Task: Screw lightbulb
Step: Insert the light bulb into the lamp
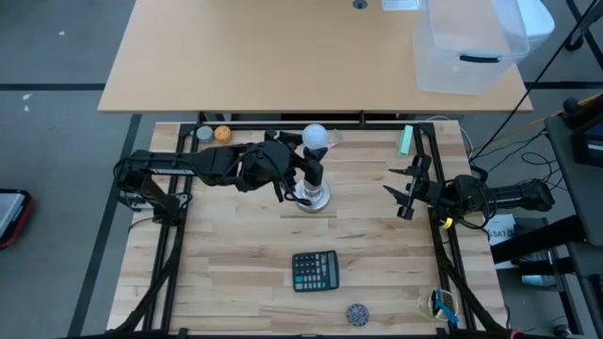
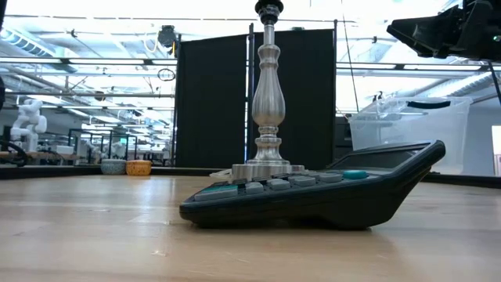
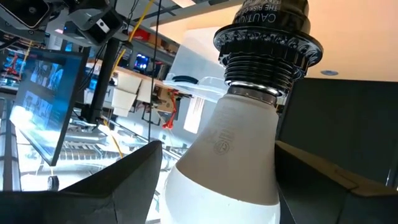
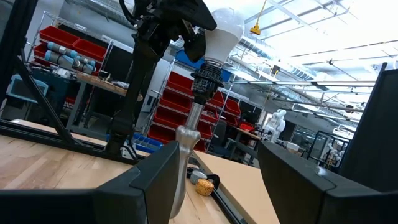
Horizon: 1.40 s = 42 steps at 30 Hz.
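I've got the lightbulb (image 1: pixel 317 137) sitting base-down in the dark socket on top of the silver candlestick-style stand (image 1: pixel 317 197), just past desk (image 1: pixel 236 282) centre toward 12 o'clock in the overhead. Left claw (image 1: pixel 303 168) is right on it: wrist view shows its two fingers (image 3: pixel 127 186) spread wide on either side of the frosted globe, looks like they bracket it rather than clamp, can't confirm contact. A thin band of the bulb's metal base is still visible at the socket's edge, so I judge it's not fully seated. Right claw (image 1: pixel 407 188) is parked at 3 o'clock, well apart from the stand, fingers partly open and holding nothing. Handling call: the bulb is light, smooth, probably slippery and fragile, so grip on the widest part of the globe with light pressure and turn about the stand's axis; squeeze hard or go off-axis and it may crack or cross-thread. Stand is tall on a small round base, likely tippy under side load. Calculator (image 1: pixel 315 270) at 6 o'clock, small orange pot-like piece at 11 o'clock, both out of the way.
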### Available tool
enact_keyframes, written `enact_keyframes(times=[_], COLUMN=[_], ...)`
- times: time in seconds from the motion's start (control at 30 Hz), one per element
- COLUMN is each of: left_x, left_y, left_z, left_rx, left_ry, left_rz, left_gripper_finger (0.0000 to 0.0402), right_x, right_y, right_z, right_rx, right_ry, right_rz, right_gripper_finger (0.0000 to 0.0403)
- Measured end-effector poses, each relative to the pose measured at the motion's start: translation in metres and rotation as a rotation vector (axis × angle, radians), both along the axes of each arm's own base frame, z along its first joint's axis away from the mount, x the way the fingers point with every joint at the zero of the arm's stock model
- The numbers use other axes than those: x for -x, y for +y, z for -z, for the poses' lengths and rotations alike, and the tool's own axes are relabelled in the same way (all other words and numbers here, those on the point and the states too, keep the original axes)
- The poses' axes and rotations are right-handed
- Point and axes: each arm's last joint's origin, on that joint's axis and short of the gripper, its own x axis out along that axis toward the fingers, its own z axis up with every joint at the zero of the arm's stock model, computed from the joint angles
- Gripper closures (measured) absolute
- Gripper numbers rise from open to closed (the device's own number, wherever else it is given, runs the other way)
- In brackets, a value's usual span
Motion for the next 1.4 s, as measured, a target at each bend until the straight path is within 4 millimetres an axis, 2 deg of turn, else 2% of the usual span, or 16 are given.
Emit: enact_keyframes(times=[0.5,1.4], left_x=[0.0004,0.0020], left_y=[-0.0064,-0.0060], left_z=[-0.0021,0.0019], left_rx=[-0.002,0.037], left_ry=[-0.033,-0.025], left_rz=[-0.031,-0.061], left_gripper_finger=[0.0099,0.0099], right_x=[0.0000,0.0000], right_y=[0.0000,0.0000], right_z=[0.0000,0.0000], right_rx=[0.000,0.000], right_ry=[0.000,0.000], right_rz=[0.000,0.000], right_gripper_finger=[0.0190,0.0190])
